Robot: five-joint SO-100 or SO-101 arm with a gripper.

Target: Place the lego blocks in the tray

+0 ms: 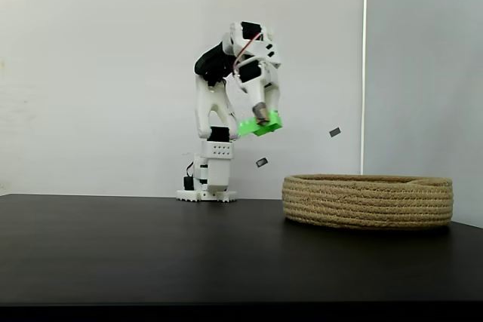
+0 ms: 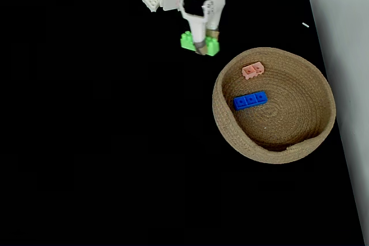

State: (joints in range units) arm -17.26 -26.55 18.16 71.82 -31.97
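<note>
High above the black table, my gripper point(image 1: 261, 117) point(image 2: 202, 48) is shut on the bright green lego block point(image 1: 260, 125) point(image 2: 187, 41), left of the tray's near rim in the side-on fixed view. The tray point(image 1: 367, 201) point(image 2: 226, 126), a wide coiled-rope basket, sits at the right. Inside it lie the pale pink block point(image 2: 253, 70) near the far wall and the longer blue block point(image 2: 250, 100) near the middle. In the side-on view the rim hides both.
The white arm base point(image 1: 207, 194) stands at the back of the table point(image 1: 136, 254). The table's right edge point(image 2: 340, 142) runs close past the tray. Small grey marks point(image 1: 335, 132) sit on the wall behind.
</note>
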